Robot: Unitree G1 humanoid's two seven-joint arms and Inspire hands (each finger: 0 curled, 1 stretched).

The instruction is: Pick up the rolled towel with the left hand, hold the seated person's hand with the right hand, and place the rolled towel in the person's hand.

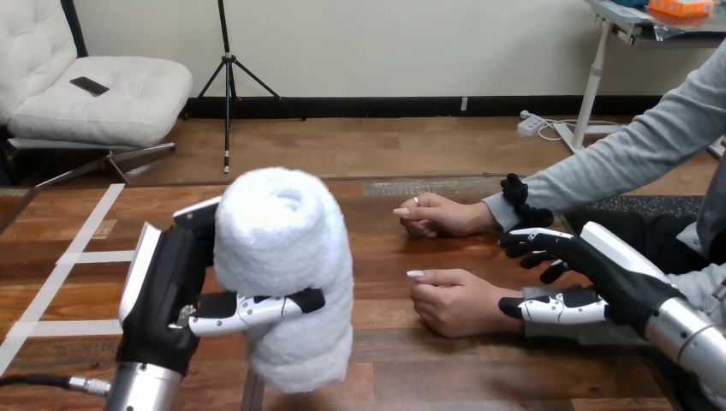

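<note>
The rolled towel (pixel 282 257) stands upright in my left hand (pixel 163 300), at the lower left of the head view. Its long axis runs nearly straight up and down, leaning slightly, and its spiral end faces up and towards the camera. The hand grips the roll from the roll's left side. Its palm presses against the flank of the roll and its thumb (pixel 257 310) wraps across the front at about mid-height. The towel's top rises well above the hand and its lower end hangs below the thumb. I cannot tell whether that lower end clears the tabletop (pixel 385 360).

At the right of the view, a seated person rests both hands on the wood. The farther hand (pixel 441 214) and the nearer hand (pixel 454 301) are both loosely curled, with their fingertips pointing towards the towel. My right hand (pixel 616 274) reaches in from the lower right and sits at the wrist of the nearer hand, open just above it. It does not grip the wrist.

The towel is well apart from both of the person's hands, with bare wood between it and them. It is roughly level with the nearer hand across the tabletop. Strips of white tape (pixel 86 235) mark the tabletop at the far left, beyond my left hand.
</note>
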